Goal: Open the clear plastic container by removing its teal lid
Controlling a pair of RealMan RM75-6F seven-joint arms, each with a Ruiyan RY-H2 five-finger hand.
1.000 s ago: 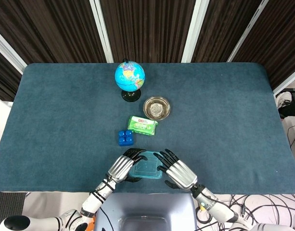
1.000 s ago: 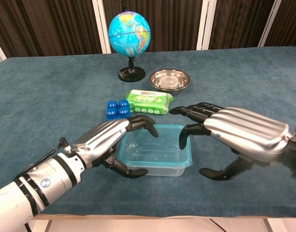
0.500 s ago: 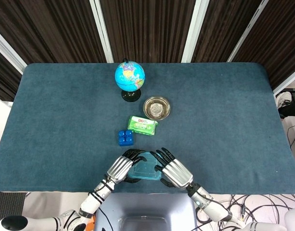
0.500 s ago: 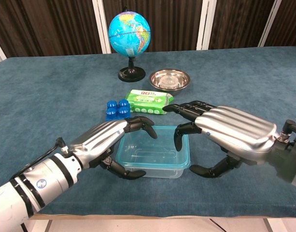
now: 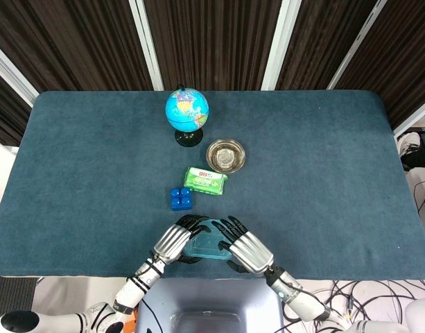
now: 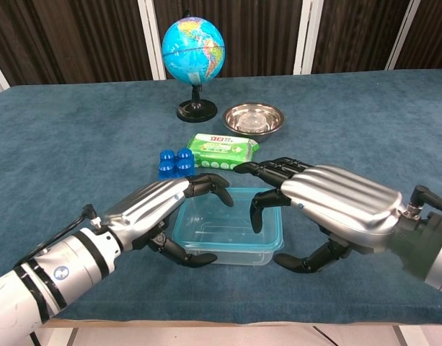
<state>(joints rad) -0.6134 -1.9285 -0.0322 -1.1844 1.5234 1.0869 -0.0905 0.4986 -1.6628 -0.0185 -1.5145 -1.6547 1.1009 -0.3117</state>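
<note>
Clear plastic container with teal lid (image 6: 228, 234) sits at the near table edge; left hand (image 6: 157, 209) clamps its left side, fingers over the rim and thumb low. Right hand (image 6: 329, 209) arches wide over the right side, holding nothing. Risk: lid peels unevenly and the light box tips off the edge.

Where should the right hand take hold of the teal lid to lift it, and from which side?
Probably at the lid's right edge, coming from the right. The lid lies flat on the clear container, and the left hand already covers its left side, while the right hand hovers with curled fingers over that free edge.
</note>
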